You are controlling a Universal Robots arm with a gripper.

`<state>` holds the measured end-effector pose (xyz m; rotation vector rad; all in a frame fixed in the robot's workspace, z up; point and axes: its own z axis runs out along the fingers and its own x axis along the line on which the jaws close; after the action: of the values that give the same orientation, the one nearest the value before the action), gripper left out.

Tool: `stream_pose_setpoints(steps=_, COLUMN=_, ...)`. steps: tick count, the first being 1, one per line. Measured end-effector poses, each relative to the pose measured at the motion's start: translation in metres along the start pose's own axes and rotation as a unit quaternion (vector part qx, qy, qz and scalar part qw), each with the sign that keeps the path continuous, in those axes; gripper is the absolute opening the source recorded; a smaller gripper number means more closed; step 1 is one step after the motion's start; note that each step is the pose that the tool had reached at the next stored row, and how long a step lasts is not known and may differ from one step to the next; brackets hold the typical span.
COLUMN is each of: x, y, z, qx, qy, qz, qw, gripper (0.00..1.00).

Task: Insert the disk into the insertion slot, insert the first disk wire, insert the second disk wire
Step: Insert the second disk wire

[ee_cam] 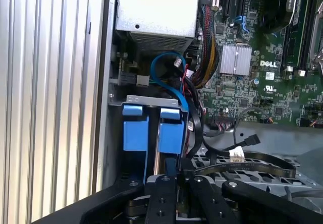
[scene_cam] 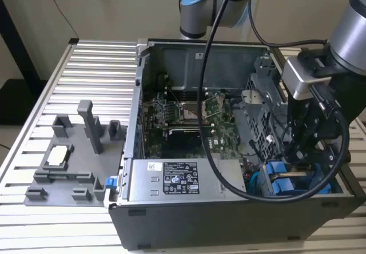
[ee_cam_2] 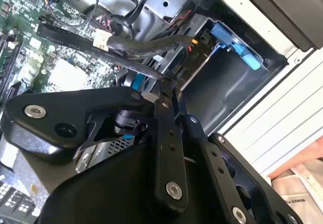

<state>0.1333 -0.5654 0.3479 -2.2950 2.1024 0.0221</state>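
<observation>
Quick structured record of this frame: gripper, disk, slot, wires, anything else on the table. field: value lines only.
gripper: gripper inside the open computer case, low at the drive cage on the exterior view's right; fingers closed together at the tips
held: a thin dark wire appears pinched at the tips, not certain
disk: blue carrier sits in the insertion slot
wires: blue cable loops above the carrier; black cables lie across the cage
power supply: silver box at the case front
table: grey fixture tray beside the case on the exterior view's left

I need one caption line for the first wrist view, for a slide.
Gripper poised at the blue carrier frames seated in the drive cage, beside the motherboard and power-supply box.
</observation>
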Motion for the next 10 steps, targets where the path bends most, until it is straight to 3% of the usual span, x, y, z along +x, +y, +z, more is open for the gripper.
stream_pose_setpoints(steps=2, x=0.0005, y=-0.0031, z=0.0001, qx=-0.0062, qy=-0.0007, qz=0.0, qw=1.0, gripper=0.16)
stream_pose_setpoints(steps=10, x=0.0016, y=-0.0084, z=0.0005, qx=-0.0068, qy=-0.0013, qz=0.001, qw=1.0, gripper=0.16)
